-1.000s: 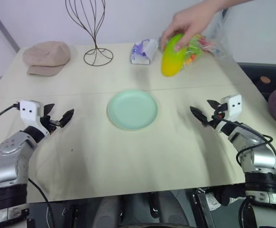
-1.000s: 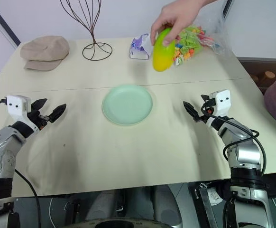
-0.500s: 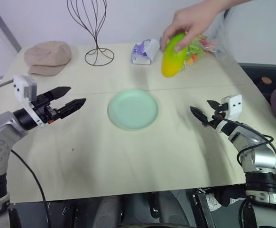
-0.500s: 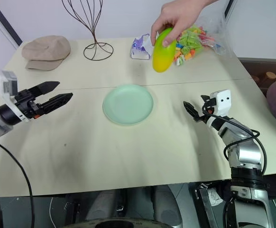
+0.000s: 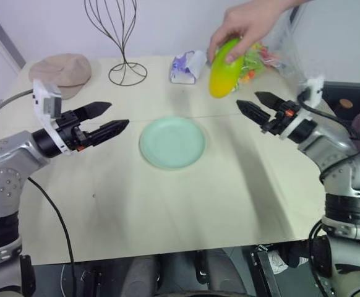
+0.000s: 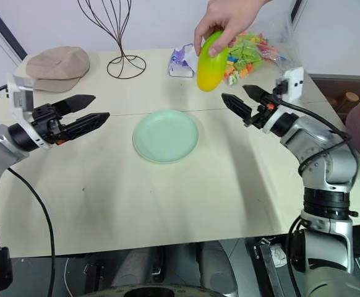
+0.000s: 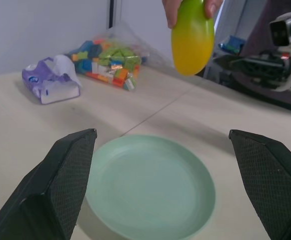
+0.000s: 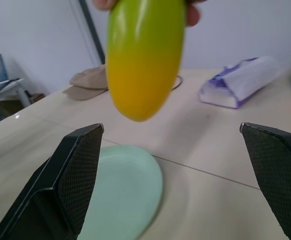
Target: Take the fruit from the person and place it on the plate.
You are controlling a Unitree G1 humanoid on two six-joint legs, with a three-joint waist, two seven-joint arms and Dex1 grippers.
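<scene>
At one o'clock from your plate (image 5: 172, 142), the person's hand (image 5: 248, 25) held the fruit (image 5: 224, 68). Your left gripper (image 5: 106, 119) and right gripper (image 5: 251, 104) stood open, both empty.

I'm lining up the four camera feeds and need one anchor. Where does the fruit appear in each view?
Left eye view: the fruit hangs upper centre-right in the person's hand, above the table.
Right eye view: upper centre, beyond the plate.
Left wrist view: top, right of centre, yellow end down.
Right wrist view: top centre, large, between the open fingers.
Shared landmark: the plate, below the fruit and nearer the robot in every view.
</scene>
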